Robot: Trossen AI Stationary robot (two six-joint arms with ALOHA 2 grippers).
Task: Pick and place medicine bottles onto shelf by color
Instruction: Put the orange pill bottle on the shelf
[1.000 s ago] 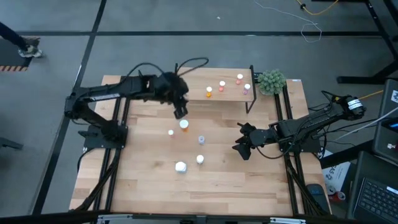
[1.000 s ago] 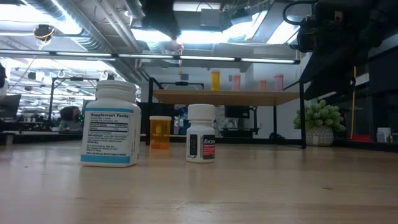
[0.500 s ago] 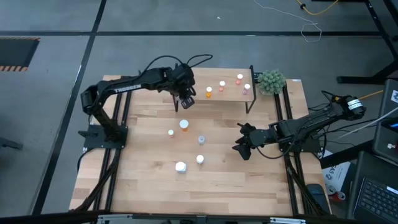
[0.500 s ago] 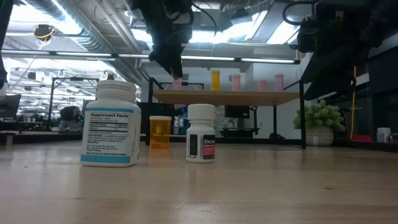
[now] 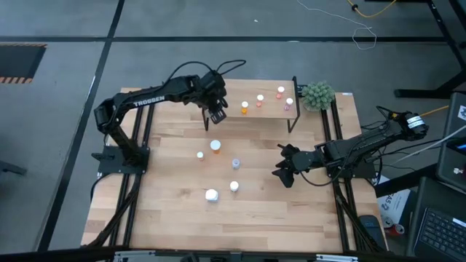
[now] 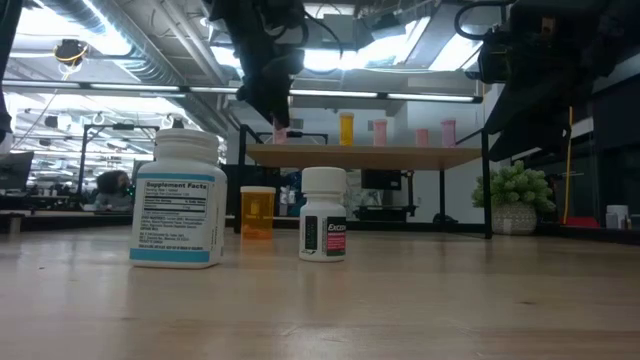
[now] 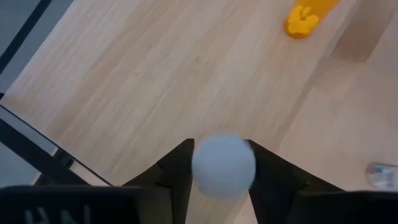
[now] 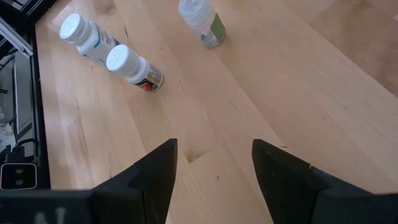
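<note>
The shelf (image 5: 251, 102) stands at the table's far edge and bears orange (image 6: 346, 128) and pink (image 6: 379, 131) medicine bottles. My left gripper (image 5: 216, 113) hangs over its left end, shut on a pink bottle with a white cap (image 6: 280, 133). Loose bottles stand mid-table: a large white one (image 6: 180, 200), an orange one (image 6: 257, 212) and a small white one (image 6: 323, 215). My right gripper (image 5: 280, 169) waits open over the table's right part, nothing between its fingers (image 8: 214, 165). My left gripper has the pink bottle's white cap (image 7: 224, 167) between its two fingers (image 7: 177, 171), which stand against either side of it. The fingers come from above, slanting down toward the right and the near edge. The bottle stands upright with its bottom on the shelf's left end (image 6: 262, 155).
A green plant (image 5: 318, 94) stands at the far right corner beside the shelf. An orange bottle (image 7: 305, 15) stands on the shelf ahead of the left gripper. Bare wood lies along the table's near edge (image 5: 233, 225).
My left gripper has carried the pink bottle from above the table's middle toward the far edge and down to the shelf's left end. The bottle, first held high in the air, now stands on the shelf board.
</note>
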